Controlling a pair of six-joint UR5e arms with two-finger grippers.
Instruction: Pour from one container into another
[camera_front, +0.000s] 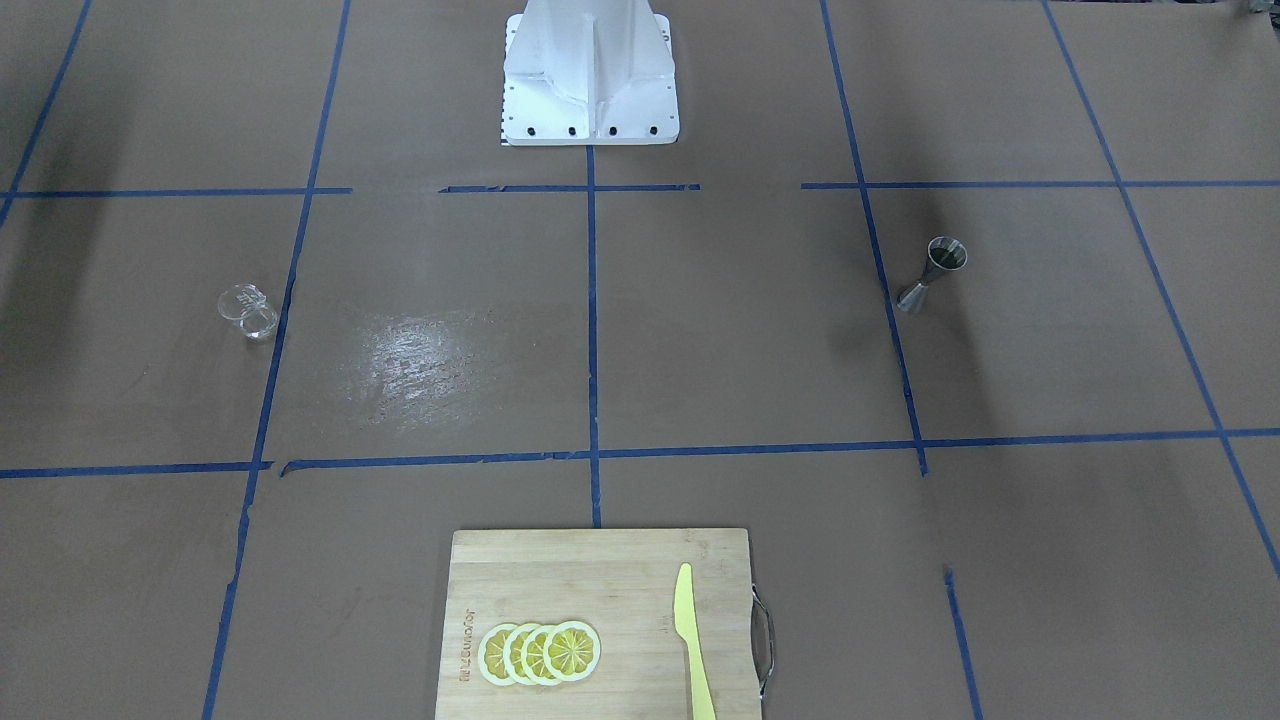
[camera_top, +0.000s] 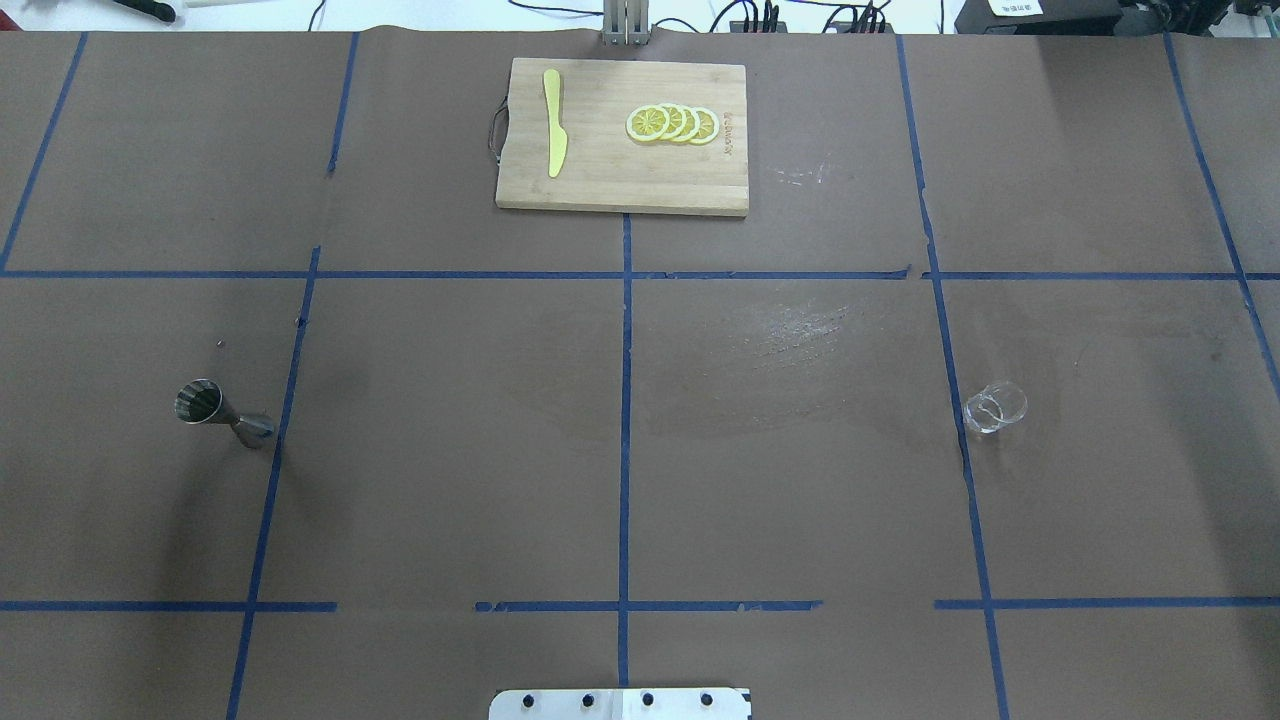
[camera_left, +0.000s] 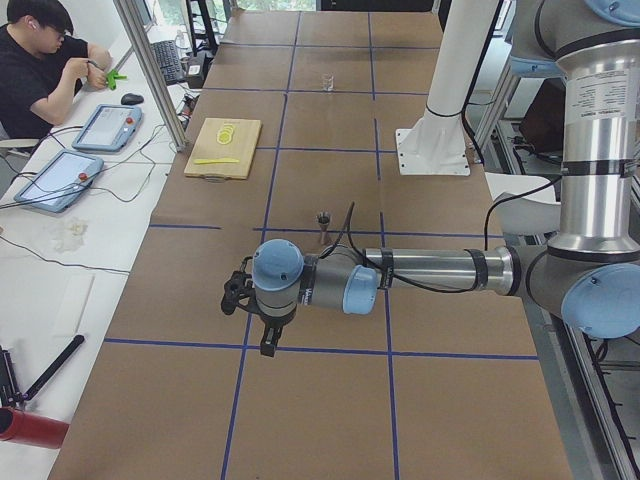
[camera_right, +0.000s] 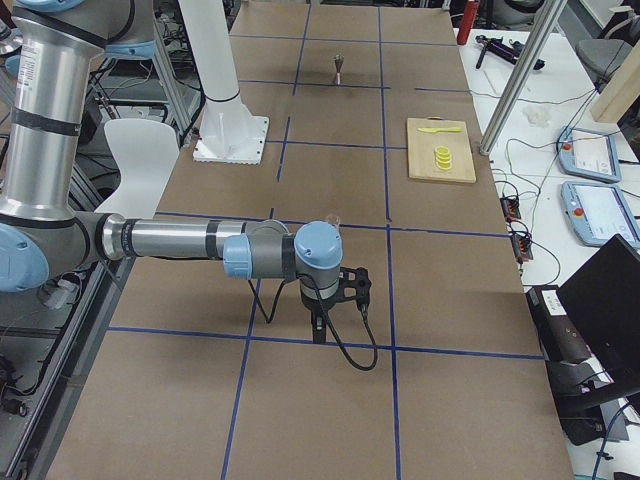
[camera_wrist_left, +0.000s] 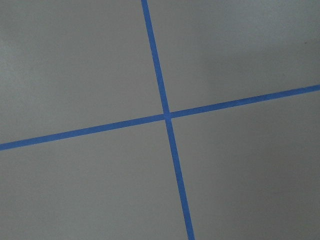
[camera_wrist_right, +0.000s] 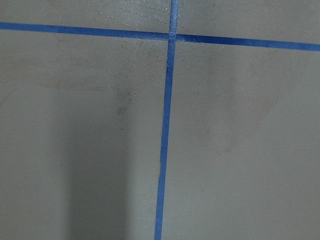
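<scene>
A small clear glass cup (camera_front: 248, 312) with thick walls stands upright on the brown paper-covered desk (camera_front: 700, 330), on the robot's right side, just beside one of the blue tape lines (camera_front: 592, 330) that divide the surface into squares. Well apart from it, on the robot's left side, a small silvery steel hourglass-shaped jigger (camera_front: 932, 274) stands on one cone with its other cone open upward, also close to a tape line. Neither one is touched by an arm.

The left gripper (camera_left: 267, 346) hangs from a horizontally stretched forearm and points down over the desk, above a tape line and nearer the left-end camera than the jigger. The right gripper (camera_right: 318, 330) hangs the same way at the opposite end, on the near side of the glass cup in the right-end view. Both show only in the side views, so I cannot tell how far either gripper is open; nothing is seen in them. Each wrist camera shows only brown paper and crossing blue tape.

At the far edge from the white robot base (camera_front: 590, 90) lies a wooden cutting board (camera_front: 600, 580) with a metal handle; on it are overlapping round lemon slices (camera_front: 540, 652) and a yellow knife (camera_front: 693, 640), apart from each other. A person (camera_left: 45, 70) sits at a side table with tablets
</scene>
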